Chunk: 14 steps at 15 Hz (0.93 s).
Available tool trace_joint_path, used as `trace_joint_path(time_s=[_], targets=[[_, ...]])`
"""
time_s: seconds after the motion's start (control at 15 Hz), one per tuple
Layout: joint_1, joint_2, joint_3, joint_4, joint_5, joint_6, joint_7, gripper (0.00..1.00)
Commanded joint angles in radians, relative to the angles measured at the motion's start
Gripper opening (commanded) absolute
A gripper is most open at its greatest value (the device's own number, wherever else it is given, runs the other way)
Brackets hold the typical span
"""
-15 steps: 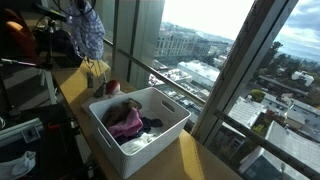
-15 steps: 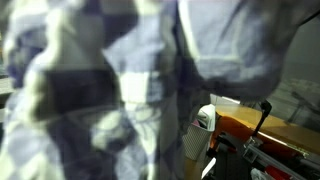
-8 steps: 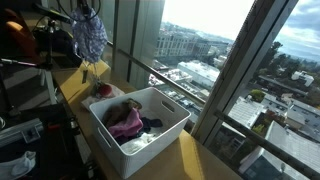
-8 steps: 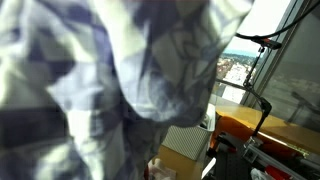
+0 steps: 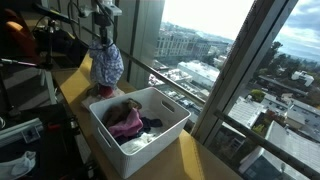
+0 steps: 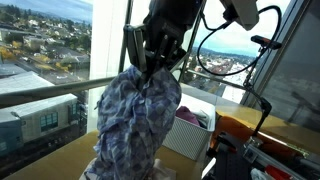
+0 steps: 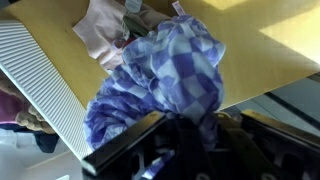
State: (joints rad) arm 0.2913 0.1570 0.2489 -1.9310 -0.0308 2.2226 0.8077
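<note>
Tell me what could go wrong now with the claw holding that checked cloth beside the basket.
The claw grips only the top of the cloth, which hangs in a heavy bunch, so it might slip out. In the wrist view the cloth hangs over the table, beside the basket, so a drop here would likely land outside it. Its low end could also snag the pink garment on the table.
</note>
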Motion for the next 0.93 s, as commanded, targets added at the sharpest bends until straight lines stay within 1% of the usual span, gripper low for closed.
trace_joint_path(time_s=[0.0,0.2,0.27,0.33,0.47,0.53,0.87], targets=[[0.005,0.024,-0.016,-0.055,0.018,0.034,0.003,0.03],[0.015,0.046,-0.015,-0.09,0.019,0.058,0.0,0.03],[0.018,0.049,-0.017,-0.1,0.019,0.07,0.003,0.31],[0.019,0.051,-0.019,-0.105,0.021,0.073,0.002,0.4],[0.015,0.042,-0.023,-0.115,0.023,0.073,-0.005,0.53],[0.011,0.032,-0.025,-0.12,0.025,0.071,-0.01,0.59],[-0.023,-0.034,-0.047,-0.144,0.026,0.067,-0.023,0.97]])
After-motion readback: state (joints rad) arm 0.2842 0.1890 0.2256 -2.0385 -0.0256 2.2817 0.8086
